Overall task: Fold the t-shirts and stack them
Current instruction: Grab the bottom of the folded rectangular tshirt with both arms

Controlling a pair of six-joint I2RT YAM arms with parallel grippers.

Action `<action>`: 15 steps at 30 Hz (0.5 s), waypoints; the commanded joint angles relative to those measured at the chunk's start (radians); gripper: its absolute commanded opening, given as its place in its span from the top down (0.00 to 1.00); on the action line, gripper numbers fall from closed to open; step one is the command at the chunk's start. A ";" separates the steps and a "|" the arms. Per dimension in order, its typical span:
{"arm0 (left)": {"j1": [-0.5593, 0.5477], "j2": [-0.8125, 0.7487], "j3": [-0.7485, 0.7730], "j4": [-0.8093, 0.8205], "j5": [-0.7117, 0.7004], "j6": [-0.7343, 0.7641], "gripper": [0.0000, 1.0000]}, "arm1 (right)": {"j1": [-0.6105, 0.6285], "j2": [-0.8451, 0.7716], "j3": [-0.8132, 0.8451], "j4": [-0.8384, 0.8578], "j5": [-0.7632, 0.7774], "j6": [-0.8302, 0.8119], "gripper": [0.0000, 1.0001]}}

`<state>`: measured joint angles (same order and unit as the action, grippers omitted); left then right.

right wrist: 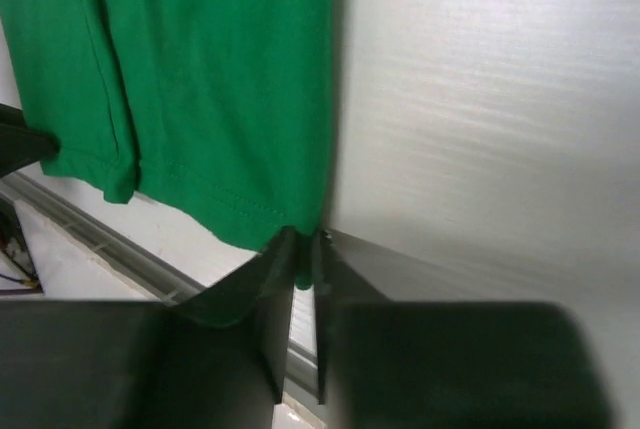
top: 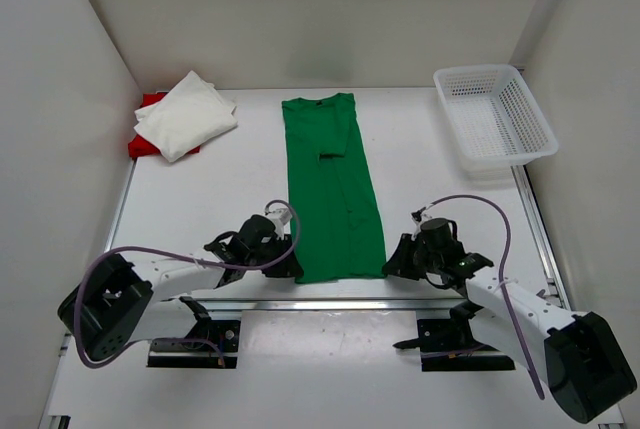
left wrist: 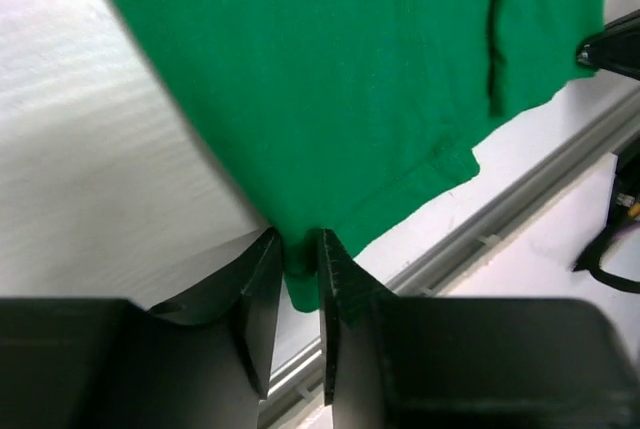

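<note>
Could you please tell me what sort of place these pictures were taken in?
Most likely a robot lab workcell: a white table walled in by plain white panels, with a green t-shirt and mesh basket staged on it.

The table (top: 230, 199) holds green t-shirt (top: 330, 189), red t-shirt (top: 141, 147), mesh basket (top: 480, 70).

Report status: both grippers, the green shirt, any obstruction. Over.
Left gripper shut on near left hem corner of flat green cloth t-shirt. Right gripper shut on near right corner. Nothing lies on it.
</note>
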<state>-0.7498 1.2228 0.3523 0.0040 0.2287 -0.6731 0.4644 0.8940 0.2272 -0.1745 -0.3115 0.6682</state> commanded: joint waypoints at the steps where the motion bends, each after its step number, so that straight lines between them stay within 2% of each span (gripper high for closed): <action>1: -0.025 0.027 -0.055 -0.073 0.021 -0.005 0.71 | 0.023 0.005 -0.034 -0.054 -0.014 0.021 0.94; 4: -0.023 0.012 -0.072 -0.068 0.046 -0.011 0.84 | 0.088 0.022 -0.035 -0.045 0.017 0.040 1.00; 6: -0.029 -0.012 -0.085 -0.088 0.034 -0.011 0.99 | 0.129 0.019 -0.025 -0.059 0.023 0.065 1.00; 10: -0.019 -0.191 -0.104 -0.255 0.034 -0.019 1.00 | 0.316 -0.078 -0.019 -0.133 0.057 0.201 1.00; 11: -0.007 -0.225 -0.113 -0.298 0.034 -0.023 1.00 | 0.328 -0.105 -0.011 -0.154 0.063 0.209 1.00; 13: 0.059 -0.328 -0.108 -0.344 0.081 -0.034 1.00 | 0.297 -0.136 0.010 -0.190 0.039 0.185 1.00; 15: 0.096 -0.347 -0.067 -0.367 0.107 -0.028 1.00 | 0.226 -0.130 0.059 -0.210 0.037 0.107 1.00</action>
<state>-0.7025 0.9211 0.2508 -0.2440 0.2977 -0.7017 0.7460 0.7723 0.2195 -0.3202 -0.2901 0.8108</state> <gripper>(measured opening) 0.026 0.023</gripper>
